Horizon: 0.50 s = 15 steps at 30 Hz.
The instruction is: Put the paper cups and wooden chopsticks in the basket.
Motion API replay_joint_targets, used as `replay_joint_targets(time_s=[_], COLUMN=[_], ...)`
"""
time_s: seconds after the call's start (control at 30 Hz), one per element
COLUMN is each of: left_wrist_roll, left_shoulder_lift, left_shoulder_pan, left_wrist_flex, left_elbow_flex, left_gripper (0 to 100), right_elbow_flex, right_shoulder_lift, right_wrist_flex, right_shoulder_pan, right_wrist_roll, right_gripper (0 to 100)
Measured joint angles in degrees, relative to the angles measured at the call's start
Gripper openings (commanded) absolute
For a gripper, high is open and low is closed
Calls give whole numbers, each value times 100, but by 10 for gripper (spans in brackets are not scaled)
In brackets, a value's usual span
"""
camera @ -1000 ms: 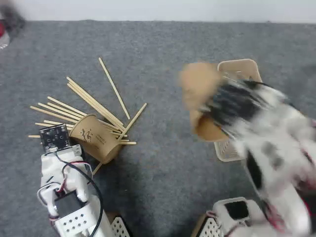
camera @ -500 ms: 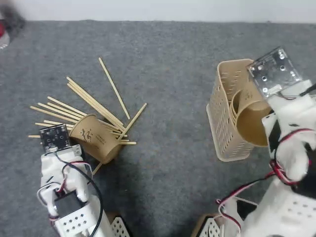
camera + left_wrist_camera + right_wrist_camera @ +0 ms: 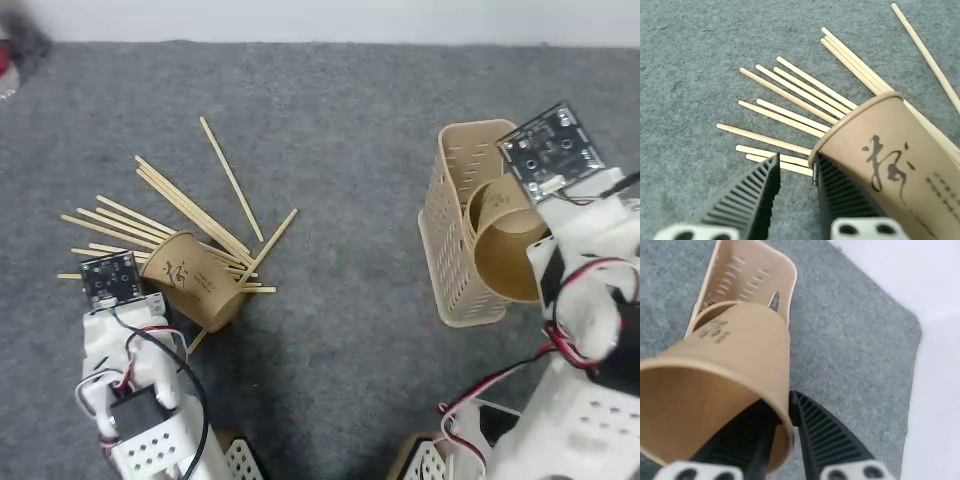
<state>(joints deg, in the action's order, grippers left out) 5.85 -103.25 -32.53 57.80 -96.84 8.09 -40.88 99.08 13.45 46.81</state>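
The right end effector (image 3: 780, 403) pinches the rim of a paper cup (image 3: 725, 365), one finger inside. This tilts its base into the basket (image 3: 755, 270) at 3 o'clock on the worktop (image 3: 330, 150). The left end effector (image 3: 795, 162), narrowly parted and empty, sits by the rim of the second cup (image 3: 880, 150) at 8 o'clock, atop the chopsticks (image 3: 790, 95).

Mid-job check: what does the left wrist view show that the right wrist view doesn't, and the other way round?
Left wrist view: the wooden chopsticks fanned on the carpet, and a lying cup resting across some of them, its rim beside the open left gripper. Right wrist view: the basket, and the right gripper shut on a held cup, one finger inside and one outside, base toward the basket's mouth. Both: grey carpet and a brown paper cup at the gripper.
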Motion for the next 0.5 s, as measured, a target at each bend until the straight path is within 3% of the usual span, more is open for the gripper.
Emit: replay_joint_targets(time_s=[0.1, 0.23, 0.5], left_wrist_roll=[0, 0, 0], left_shoulder_lift=[0, 0, 0], left_shoulder_pan=[0, 9, 9], left_wrist_flex=[0, 0, 0], left_elbow_flex=[0, 0, 0], left_gripper=[115, 115, 115], right_elbow_flex=[-343, -932, -2233], right_shoulder_lift=[9, 18, 18], right_wrist_flex=[-501, -1530, -3174], right_shoulder_pan=[-26, 0, -475], right_wrist_roll=[-299, -923, -1002], right_gripper=[264, 236, 228])
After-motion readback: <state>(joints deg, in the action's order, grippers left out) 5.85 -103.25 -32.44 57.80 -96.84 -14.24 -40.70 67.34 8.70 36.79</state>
